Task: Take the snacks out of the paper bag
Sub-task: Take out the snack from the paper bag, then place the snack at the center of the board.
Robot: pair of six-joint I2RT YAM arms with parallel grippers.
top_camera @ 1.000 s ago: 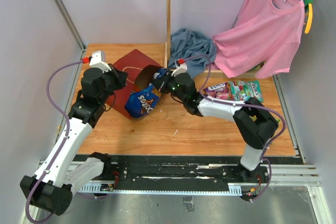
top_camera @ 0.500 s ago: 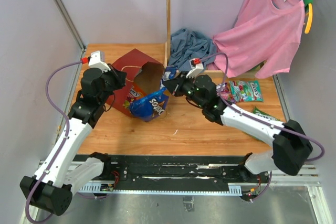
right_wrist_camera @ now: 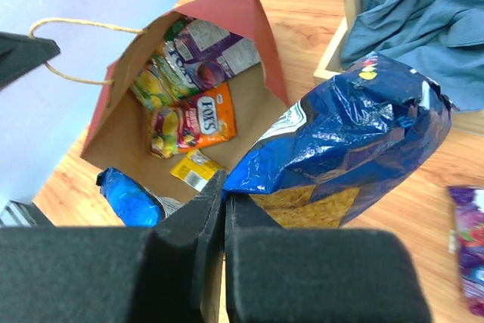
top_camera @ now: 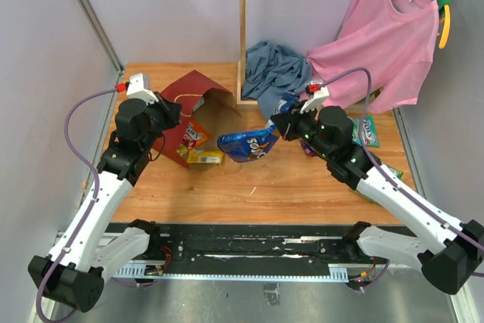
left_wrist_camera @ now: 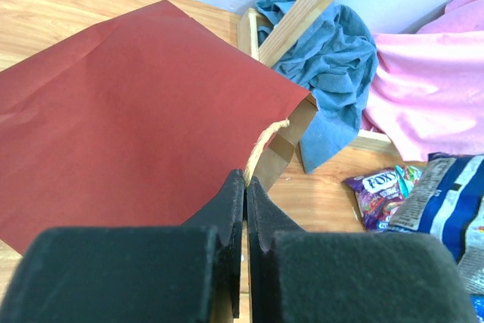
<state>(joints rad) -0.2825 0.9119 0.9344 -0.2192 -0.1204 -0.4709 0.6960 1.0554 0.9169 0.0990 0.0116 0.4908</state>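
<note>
Extraction underway: right gripper [right_wrist_camera: 224, 187] pinches Doritos bag [right_wrist_camera: 355, 141] outside paper bag [right_wrist_camera: 227, 9], left gripper [left_wrist_camera: 245, 183] clamps cord handle [left_wrist_camera: 259, 149]; next we drop chips rightward.

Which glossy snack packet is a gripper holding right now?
The large blue chip bag, pinched by the right gripper outside the dark-red paper bag. The small red-orange packet and yellow packet lie loose in that bag.

Bright, even light, soft shadows; glare on the blue chip bag [right_wrist_camera: 355, 134]; left gripper [left_wrist_camera: 246, 194] seems slightly defocused.
</note>
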